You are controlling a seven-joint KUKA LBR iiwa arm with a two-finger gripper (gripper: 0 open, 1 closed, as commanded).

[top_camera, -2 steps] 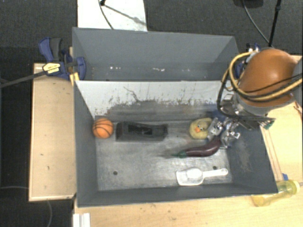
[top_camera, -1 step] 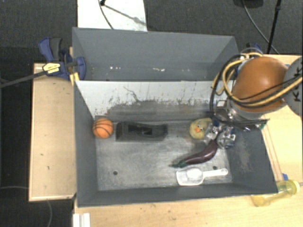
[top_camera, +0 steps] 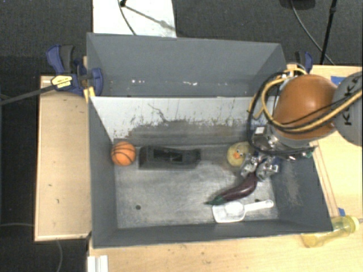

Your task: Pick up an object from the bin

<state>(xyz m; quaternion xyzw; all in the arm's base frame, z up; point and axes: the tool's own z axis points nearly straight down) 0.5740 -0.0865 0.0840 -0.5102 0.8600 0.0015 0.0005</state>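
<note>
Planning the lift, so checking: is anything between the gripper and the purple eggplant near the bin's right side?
Nothing visible. The gripper is right at the upper end of the eggplant. A yellow toy lies close beside the gripper, and a white scoop lies just beside the eggplant on its near side.

Glossy orange-brown dome cover [top_camera: 303, 102] capping wrist, highlight shining on top. Yellow and black cables [top_camera: 265, 95] looping around dome's side, running down toward dark grey collar [top_camera: 289, 143] beneath. Pale grey arm link [top_camera: 351, 92] with cables running across it, partly cut off. Hand [top_camera: 257, 168] looking small, silvery metal, blue bits glinting on it.
</note>
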